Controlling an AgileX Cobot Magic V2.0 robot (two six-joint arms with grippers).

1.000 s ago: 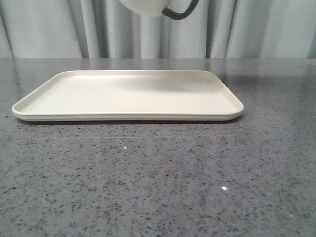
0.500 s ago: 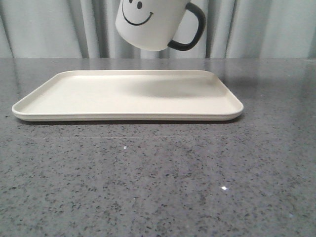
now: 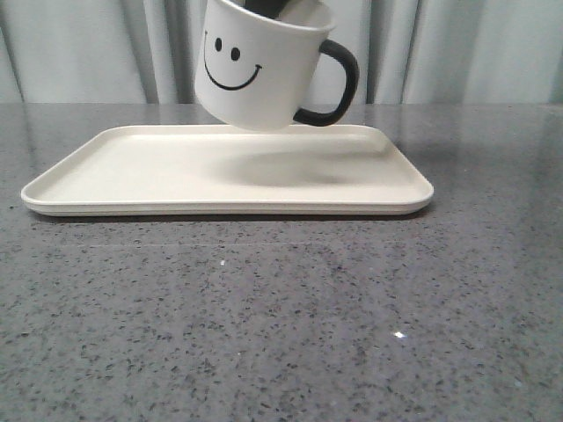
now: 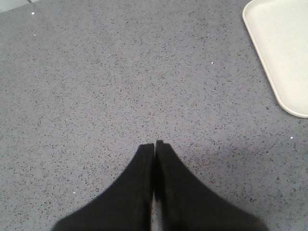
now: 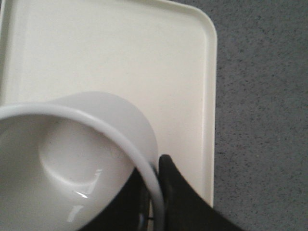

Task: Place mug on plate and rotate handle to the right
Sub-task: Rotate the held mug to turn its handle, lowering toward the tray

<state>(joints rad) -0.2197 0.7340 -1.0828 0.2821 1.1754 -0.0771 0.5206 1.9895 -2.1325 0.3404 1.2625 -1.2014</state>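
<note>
Mug [image 3: 259, 66] tilted in air above plate [image 3: 132, 171] | right gripper [image 5: 155, 192] pinching its rim, handle [image 3: 339, 83] right | left gripper [image 4: 154, 147] pressed together, idle | looks rigid, glossy, breakable; rim pinch could slip

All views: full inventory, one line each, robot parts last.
mug: 1, white with black smiley face, tilted in the air above the plate, not touching it.
handle: 1, glossy black loop, on the mug's right side in the front view.
plate: 1, cream rectangular tray with low rim, flat on the table, mug's shadow on it.
table: 1, grey speckled, under everything.
curtain: 1, pale grey, behind the table.
left tool: 1, black, fingers together, holding nothing, over bare table beside the plate's corner.
right tool: 1, black, clamped on the mug's rim, one finger inside and one outside.
</note>
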